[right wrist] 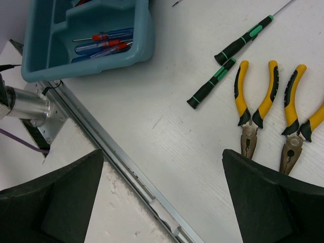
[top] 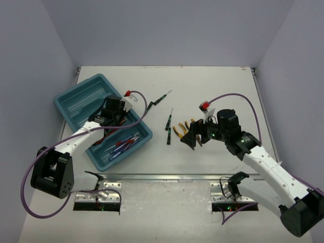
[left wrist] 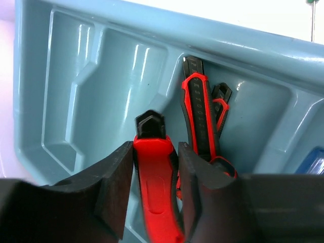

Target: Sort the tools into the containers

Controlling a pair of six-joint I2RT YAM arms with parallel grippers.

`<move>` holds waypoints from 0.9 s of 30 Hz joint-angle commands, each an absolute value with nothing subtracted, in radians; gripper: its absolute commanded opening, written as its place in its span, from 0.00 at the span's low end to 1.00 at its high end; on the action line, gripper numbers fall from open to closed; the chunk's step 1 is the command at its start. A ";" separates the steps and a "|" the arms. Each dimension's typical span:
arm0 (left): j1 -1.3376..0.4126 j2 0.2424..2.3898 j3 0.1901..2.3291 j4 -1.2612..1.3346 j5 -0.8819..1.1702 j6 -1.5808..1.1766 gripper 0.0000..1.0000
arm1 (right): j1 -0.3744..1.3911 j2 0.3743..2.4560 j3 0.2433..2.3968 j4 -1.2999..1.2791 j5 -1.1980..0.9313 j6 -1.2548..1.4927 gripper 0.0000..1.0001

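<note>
My left gripper [left wrist: 156,152] is shut on the red handle of a cutter [left wrist: 154,172], held over a compartment of the teal tray [left wrist: 101,66]. Two more red-handled cutters [left wrist: 200,116] lie in that compartment just to the right. From above, the left gripper [top: 114,114] hangs over the tray [top: 76,98], whose near compartment holds blue-handled screwdrivers [top: 121,146]. My right gripper [right wrist: 162,157] is open and empty above the table, close to the yellow-handled pliers [right wrist: 253,96] and a second pair [right wrist: 293,101]. Two black-green screwdrivers [right wrist: 243,38] [right wrist: 210,83] lie beside them.
A third thin screwdriver [top: 161,98] lies farther back, right of the tray. A metal rail [right wrist: 126,167] runs along the table's near edge. Purple cables [top: 147,104] loop off both wrists. Walls enclose the table on the left, back and right.
</note>
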State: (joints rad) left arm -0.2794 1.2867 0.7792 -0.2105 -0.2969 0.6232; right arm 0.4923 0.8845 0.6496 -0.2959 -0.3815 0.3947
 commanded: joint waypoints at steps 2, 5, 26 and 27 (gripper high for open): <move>-0.267 1.208 0.849 -0.225 -0.274 0.588 0.52 | 0.488 0.881 0.652 -0.253 -0.393 0.380 0.99; -0.267 1.175 0.883 -0.275 -0.264 0.543 0.69 | 0.486 0.889 0.651 -0.253 -0.380 0.379 0.99; -0.267 0.933 0.969 -0.516 -0.227 -0.411 1.00 | 0.715 1.479 1.064 -0.523 0.197 0.782 0.81; -0.267 0.908 0.950 -0.512 -0.225 -0.410 1.00 | 0.724 1.532 1.091 -0.532 0.196 0.793 0.74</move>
State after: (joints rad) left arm -0.2752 1.0290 1.0070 -0.5419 -0.2597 -0.3194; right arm 0.6592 1.3972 0.9610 -0.4702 0.0878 0.7114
